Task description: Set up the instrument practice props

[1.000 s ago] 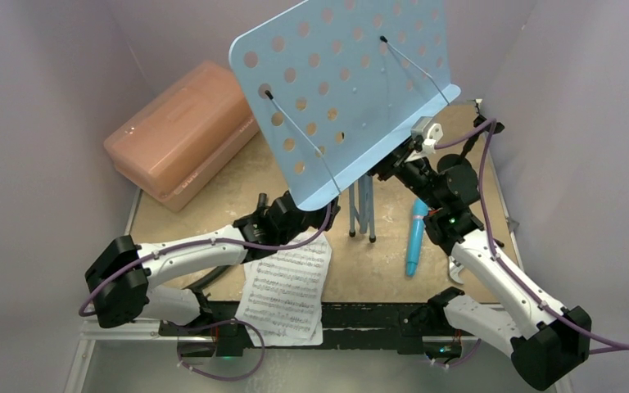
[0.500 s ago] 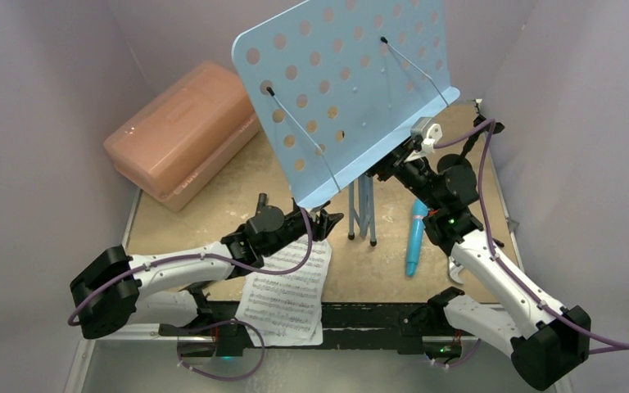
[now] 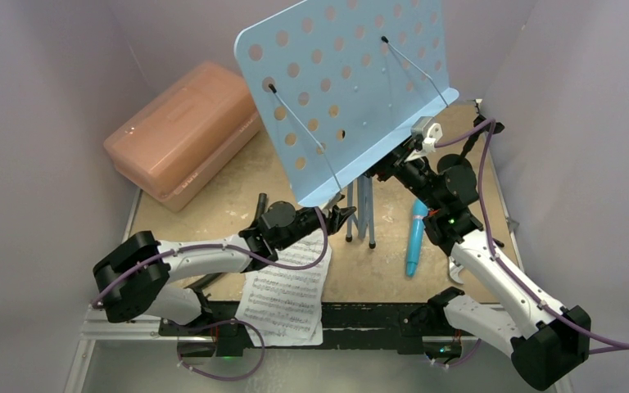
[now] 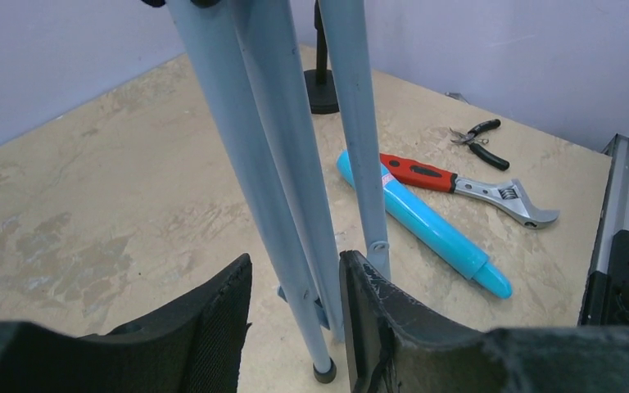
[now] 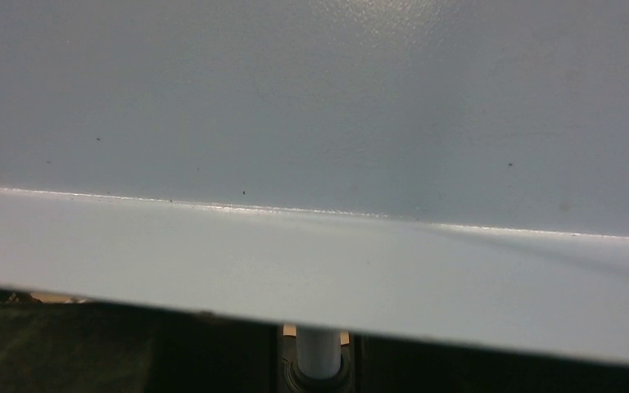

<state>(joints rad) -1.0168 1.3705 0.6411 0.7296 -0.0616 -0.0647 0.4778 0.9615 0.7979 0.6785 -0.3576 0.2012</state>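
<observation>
**Barely under way: stand upright, legs folded, props waiting**

Right, here is the state of play. The music stand (image 3: pixel 352 90) is upright near the middle of the table (image 3: pixel 229 192), its blue perforated desk tilted back, but its tripod legs (image 4: pixel 282 205) hang bunched together rather than spread. To my eye, then, it is not yet standing on its own. The sheet music (image 3: pixel 287 286) lies flat at the near edge, overhanging the rail, nowhere near the desk. The microphone (image 4: pixel 426 229) lies on its side just right of the legs, touching a red-handled wrench (image 4: pixel 459 182). Over by the far wall is the mic stand (image 4: pixel 322 98), with nothing in it. So by my reckoning: legs to spread, pages to place, mic to mount.

Now the grip. The left fingers (image 4: pixel 233 315) are low at the foot of the tripod, partly open and bracketing the legs; I see a sliver of gap on one side, so no clamp. The right fingers (image 3: pixel 383 169) are tucked under the desk, and the wrist view shows the post seated narrowly between them. They look closed on it, steadying the whole stand.
</observation>
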